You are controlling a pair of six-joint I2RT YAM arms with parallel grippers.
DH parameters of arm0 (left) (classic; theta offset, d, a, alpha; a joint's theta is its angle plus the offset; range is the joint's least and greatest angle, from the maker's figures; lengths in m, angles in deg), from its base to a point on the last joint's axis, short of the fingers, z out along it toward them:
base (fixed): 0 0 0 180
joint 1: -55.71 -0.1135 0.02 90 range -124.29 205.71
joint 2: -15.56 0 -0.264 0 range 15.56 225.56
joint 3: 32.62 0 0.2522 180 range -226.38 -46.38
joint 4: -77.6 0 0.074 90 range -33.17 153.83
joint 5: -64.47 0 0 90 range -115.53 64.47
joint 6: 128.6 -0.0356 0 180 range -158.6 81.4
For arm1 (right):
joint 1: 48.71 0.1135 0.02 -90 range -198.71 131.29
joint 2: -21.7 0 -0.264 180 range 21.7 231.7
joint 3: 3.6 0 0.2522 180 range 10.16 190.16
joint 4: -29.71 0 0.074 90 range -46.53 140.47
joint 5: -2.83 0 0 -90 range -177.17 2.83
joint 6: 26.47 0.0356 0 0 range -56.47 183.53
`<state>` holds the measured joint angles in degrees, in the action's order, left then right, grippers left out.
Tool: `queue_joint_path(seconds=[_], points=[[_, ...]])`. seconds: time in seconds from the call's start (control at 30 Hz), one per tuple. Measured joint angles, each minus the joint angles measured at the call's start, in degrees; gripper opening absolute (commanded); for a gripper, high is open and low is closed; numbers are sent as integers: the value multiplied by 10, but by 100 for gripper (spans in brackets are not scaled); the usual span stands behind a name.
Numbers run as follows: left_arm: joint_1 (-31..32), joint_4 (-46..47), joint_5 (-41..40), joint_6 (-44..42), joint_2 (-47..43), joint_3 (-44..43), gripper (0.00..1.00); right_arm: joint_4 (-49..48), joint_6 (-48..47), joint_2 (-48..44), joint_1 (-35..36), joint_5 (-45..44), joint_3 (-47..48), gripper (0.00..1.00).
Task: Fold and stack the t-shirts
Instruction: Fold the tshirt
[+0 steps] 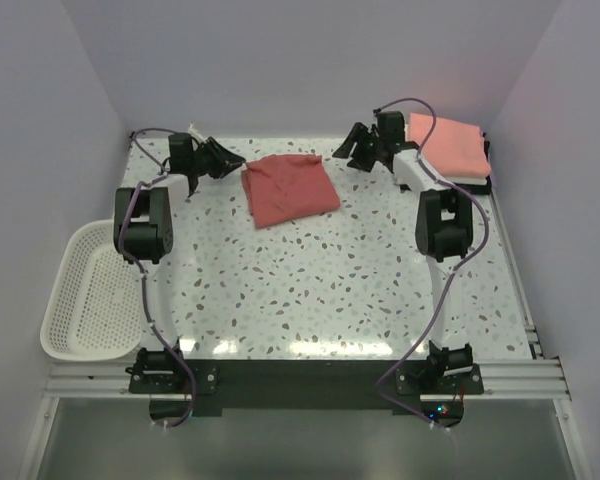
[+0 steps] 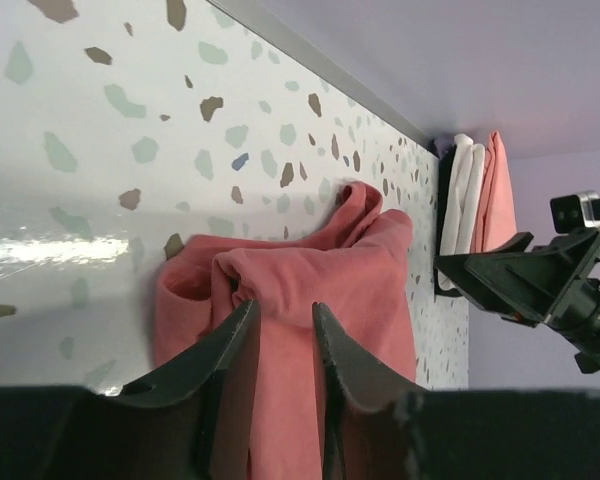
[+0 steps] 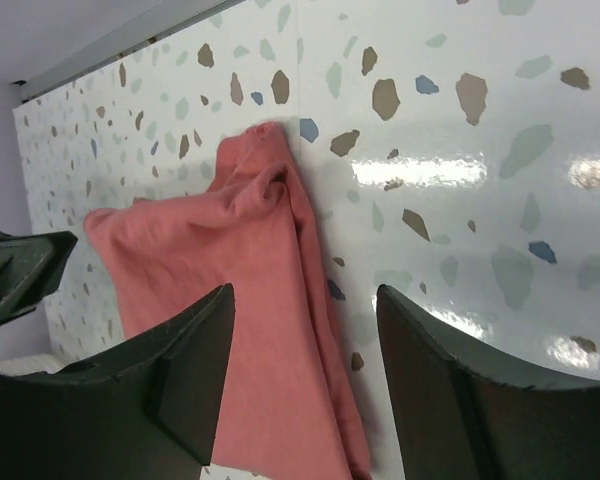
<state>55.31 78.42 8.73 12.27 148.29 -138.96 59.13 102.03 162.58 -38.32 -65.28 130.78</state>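
A brick-red t-shirt (image 1: 288, 188) lies folded into a rough rectangle at the far middle of the table. My left gripper (image 1: 227, 158) hovers at its left edge. In the left wrist view that gripper (image 2: 285, 322) has its jaws a little apart, and the red cloth (image 2: 310, 265) shows through the gap, not pinched. My right gripper (image 1: 344, 150) is just off the shirt's far right corner. It (image 3: 305, 305) stands wide open above the shirt's edge (image 3: 220, 260) with nothing in it. A stack of folded t-shirts (image 1: 450, 145), salmon-pink on top, sits at the far right.
A white mesh basket (image 1: 85, 290) hangs off the table's left side. The back wall runs close behind both grippers. In the left wrist view the stack (image 2: 475, 195) shows white and pink layers, and the right arm (image 2: 520, 275) is in front of it.
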Motion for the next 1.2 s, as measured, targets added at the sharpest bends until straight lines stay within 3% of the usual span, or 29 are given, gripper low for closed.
queue_joint_path(seconds=[0.2,0.37,0.57,0.77,1.03,1.2], points=[[-19,26,-12,8,-23,57,35,14,-67,-64,25,-69,-41,63],[-19,38,-39,12,-60,117,35,36,-137,-76,102,-150,-25,63],[-19,54,-57,26,-107,171,34,76,-196,-43,198,-223,16,64],[-10,58,-73,42,-157,229,33,125,-206,11,222,-267,44,66],[47,30,-133,53,-305,330,33,107,-211,-22,226,-294,-42,76],[101,5,-180,51,-414,397,33,65,-205,-137,240,-302,-233,77]])
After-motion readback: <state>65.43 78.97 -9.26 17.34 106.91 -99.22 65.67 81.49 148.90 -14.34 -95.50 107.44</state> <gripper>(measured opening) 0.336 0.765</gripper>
